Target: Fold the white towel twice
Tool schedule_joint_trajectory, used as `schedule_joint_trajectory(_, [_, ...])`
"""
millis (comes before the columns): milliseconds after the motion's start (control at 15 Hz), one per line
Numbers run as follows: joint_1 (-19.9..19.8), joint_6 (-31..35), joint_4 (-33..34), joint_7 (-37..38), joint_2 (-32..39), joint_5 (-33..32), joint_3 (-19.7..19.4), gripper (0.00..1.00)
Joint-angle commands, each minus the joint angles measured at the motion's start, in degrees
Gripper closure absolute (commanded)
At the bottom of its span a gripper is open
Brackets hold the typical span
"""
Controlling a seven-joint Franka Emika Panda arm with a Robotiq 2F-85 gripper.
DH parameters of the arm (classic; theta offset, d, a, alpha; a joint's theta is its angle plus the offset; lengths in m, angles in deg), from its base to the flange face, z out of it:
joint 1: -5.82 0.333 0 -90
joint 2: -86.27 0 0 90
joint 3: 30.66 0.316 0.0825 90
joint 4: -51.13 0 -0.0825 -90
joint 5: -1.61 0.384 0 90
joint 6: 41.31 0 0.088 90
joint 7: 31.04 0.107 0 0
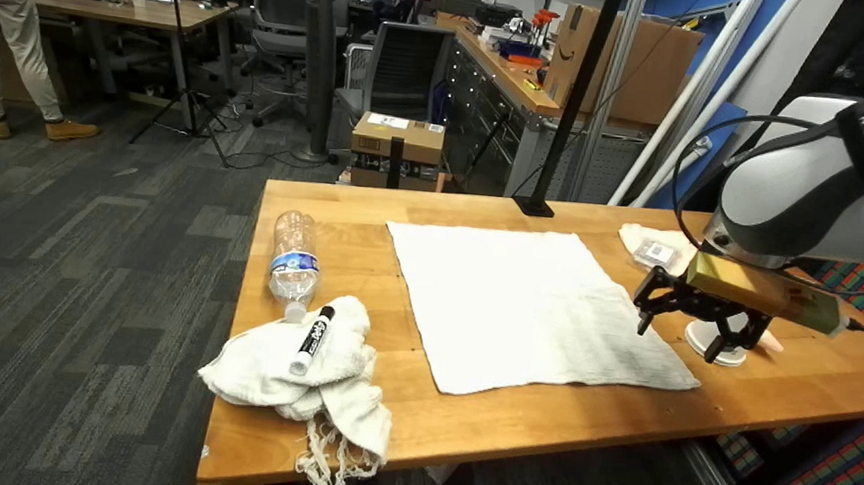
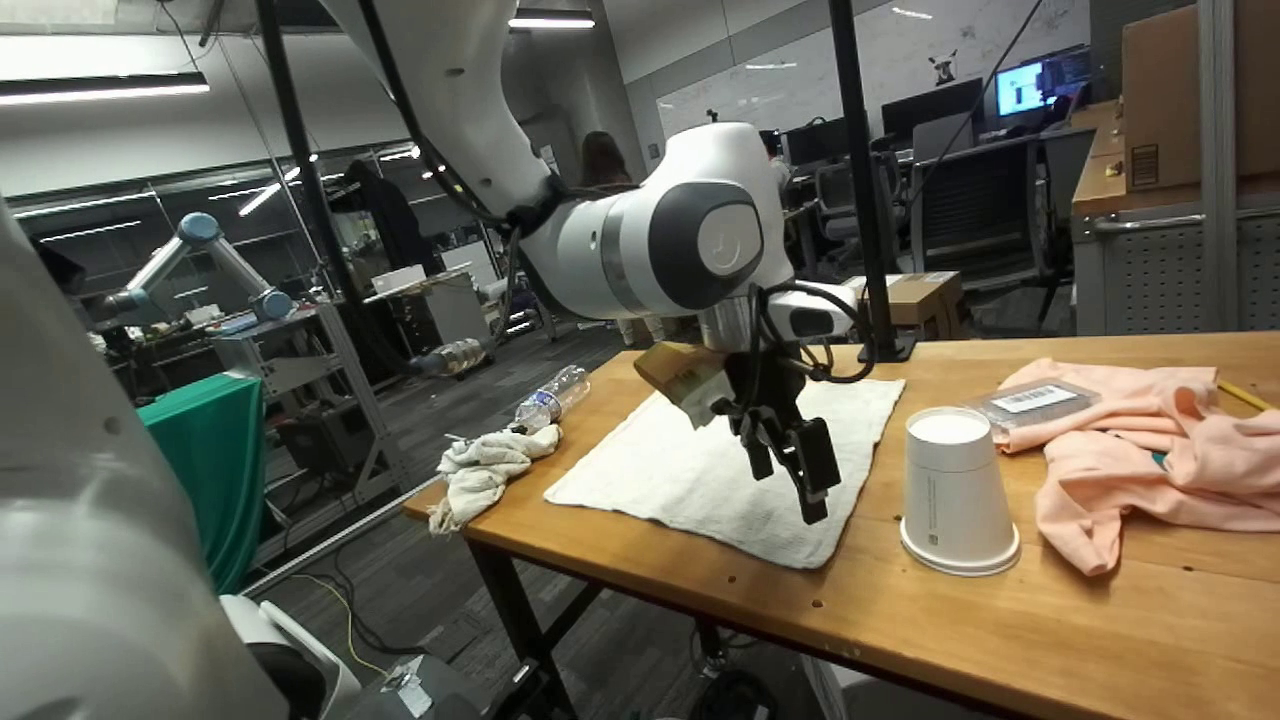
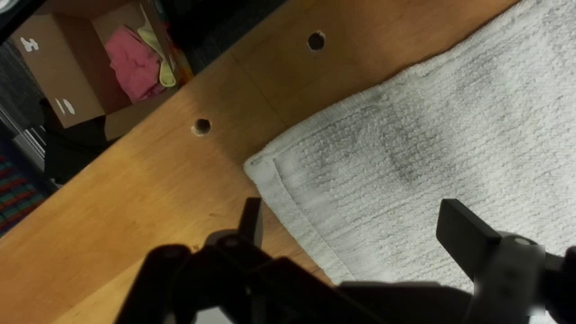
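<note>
The towel (image 1: 505, 305) is lying spread flat on the middle of the counter (image 1: 348, 246), its near-right corner sitting close to the counter's near edge. In the wrist view, grey smudges are showing on the weave by that corner.

The end effector (image 3: 353, 218) is hanging over the towel's right edge, by the same corner, its fingers (image 3: 463, 234) standing wide apart. In the wrist view the hem is running between them, one finger showing over wood and the other over towel. Tip height above the surface: cannot tell. The arm (image 2: 590, 255) is carrying it from above.

Left of the towel, a fringed cloth (image 1: 269, 369) is lying bunched at the counter's near-left corner, its fringe hanging over the near edge. A marker (image 1: 313, 340) is resting on top, dark cap pointing to the far side. Just beyond, a bottle (image 1: 294, 249) is lying on its side, cap end pointing at the cloth.

Right of the towel, a cup (image 2: 958, 490) is standing upside down. Further right, a peach cloth (image 2: 1170, 475) is lying crumpled; a case (image 2: 1035, 400) is resting partly on it, on the far side of the cup.

At the far edge a black pole (image 2: 868, 220) is standing. Below the near edge, a carton (image 3: 49, 67) is holding pink fabric (image 3: 135, 65).
</note>
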Motion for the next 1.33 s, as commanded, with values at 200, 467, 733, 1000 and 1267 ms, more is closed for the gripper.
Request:
schedule_joint_trajectory(200, [0.7,-1.2,2.6,-8.6,3.6,5.1,-3.3,0.0])
schedule_joint_trajectory(467, [0.4,-1.7,3.5,-15.4,6.1,10.2,-3.8,0.0])
schedule_joint_trajectory(733, [0.6,-2.7,4.4,-17.7,7.7,11.1,-3.9,0.0])
schedule_joint_trajectory(1000, [0.7,-3.1,5.1,-18.0,8.4,10.7,-4.1,0.34])
schedule_joint_trajectory(1267, [1.2,-4.4,6.1,-17.4,8.6,9.2,-4.2,0.64])
